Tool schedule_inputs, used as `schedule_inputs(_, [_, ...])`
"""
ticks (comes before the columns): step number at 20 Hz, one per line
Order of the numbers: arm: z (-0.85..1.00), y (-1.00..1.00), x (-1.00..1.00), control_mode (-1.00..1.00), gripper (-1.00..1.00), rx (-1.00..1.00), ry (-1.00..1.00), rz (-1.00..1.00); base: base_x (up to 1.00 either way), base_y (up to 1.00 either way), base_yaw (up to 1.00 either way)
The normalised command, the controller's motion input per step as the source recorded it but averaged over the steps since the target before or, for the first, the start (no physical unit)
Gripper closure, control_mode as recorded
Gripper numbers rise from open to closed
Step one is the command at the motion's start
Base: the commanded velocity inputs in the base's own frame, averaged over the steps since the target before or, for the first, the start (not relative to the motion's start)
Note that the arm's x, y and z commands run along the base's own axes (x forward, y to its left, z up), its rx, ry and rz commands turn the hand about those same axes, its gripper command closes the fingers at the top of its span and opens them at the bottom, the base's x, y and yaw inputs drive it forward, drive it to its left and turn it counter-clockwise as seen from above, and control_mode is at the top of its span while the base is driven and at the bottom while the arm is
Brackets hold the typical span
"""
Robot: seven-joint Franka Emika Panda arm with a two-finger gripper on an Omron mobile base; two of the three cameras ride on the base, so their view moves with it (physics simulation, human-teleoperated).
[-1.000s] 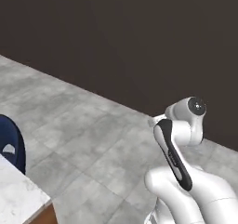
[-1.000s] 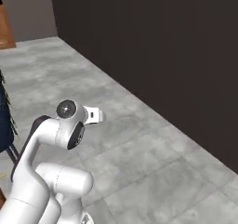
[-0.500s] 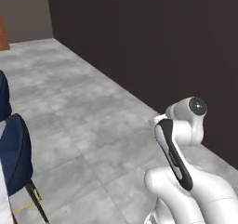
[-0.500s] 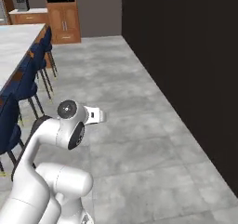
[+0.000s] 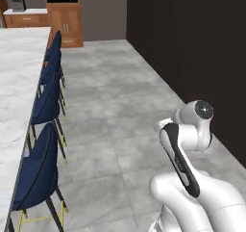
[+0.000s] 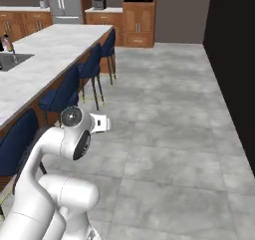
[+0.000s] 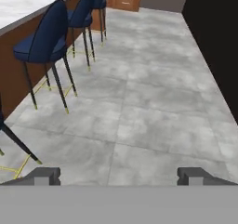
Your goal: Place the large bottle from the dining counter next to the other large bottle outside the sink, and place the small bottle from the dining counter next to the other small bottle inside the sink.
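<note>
The gripper (image 7: 119, 175) is spread wide with nothing between its fingertips, pointing down at bare grey floor tiles (image 7: 153, 102) beside a row of navy bar stools (image 7: 44, 42). To the robot's left runs the marble tabletop (image 6: 45, 60) of the dining counter, with the sink (image 6: 11, 60) recessed at its far left edge and a small dark item (image 6: 7, 41) beside it, too small to identify. Neither bottle from the dining counter can be made out, so by all appearances both placements are left to do and the robot is not yet within reach of the tabletop.
</note>
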Motion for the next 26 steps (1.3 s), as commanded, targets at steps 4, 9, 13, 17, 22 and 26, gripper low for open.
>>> schedule_inputs(4, [0.00,0.00,0.00,1.00,-1.00,0.00,0.00,0.00,0.78,-0.30,0.59])
schedule_inputs(9, [0.00,0.00,0.00,1.00,-1.00,0.00,0.00,0.00,0.33,-0.49,0.58])
schedule_inputs(13, [0.00,0.00,0.00,1.00,-1.00,0.00,0.00,0.00,0.12,-0.55,0.56])
schedule_inputs(17, [0.00,0.00,0.00,1.00,-1.00,0.00,0.00,0.00,0.20,-0.61,0.57])
schedule_inputs(22, [0.00,0.00,0.00,1.00,-1.00,0.00,0.00,0.00,0.24,-0.68,0.52])
schedule_inputs(26, [0.00,0.00,0.00,1.00,-1.00,0.00,0.00,0.00,0.24,-0.73,0.54])
